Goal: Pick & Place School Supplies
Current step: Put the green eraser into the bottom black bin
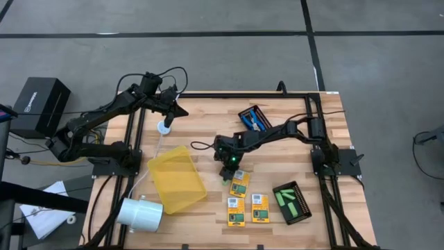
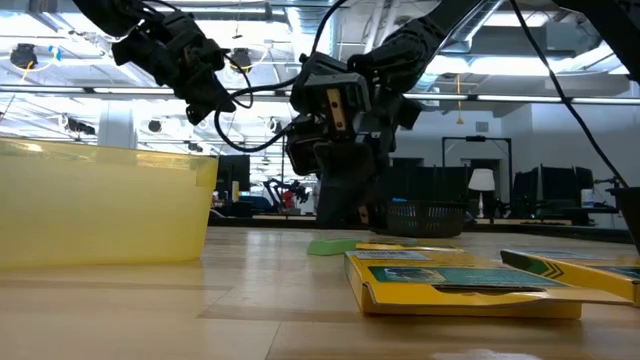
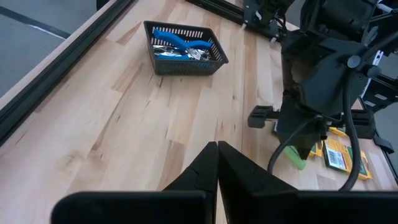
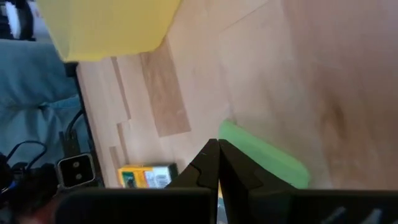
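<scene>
Right gripper (image 1: 227, 167) hangs pinched shut and empty just over a green stick (image 4: 264, 155), beside the yellow tray (image 1: 177, 177)

The stick looks light, stiff and smooth; I would take it across its narrow middle. Left gripper (image 3: 217, 163), also closed, waits beyond the tray. Three crayon boxes (image 1: 240, 182) lie near the stick; their print is unreadable

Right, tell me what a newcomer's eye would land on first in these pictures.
The yellow tray stands out brightest, on the table's left half beside a white cylinder. Mid-table, the right gripper is shut and low over the wood, a green stick lying just past its fingertips, with three yellow-and-green boxes close by. The left gripper, also shut, hangs above the table's far left edge.
</scene>
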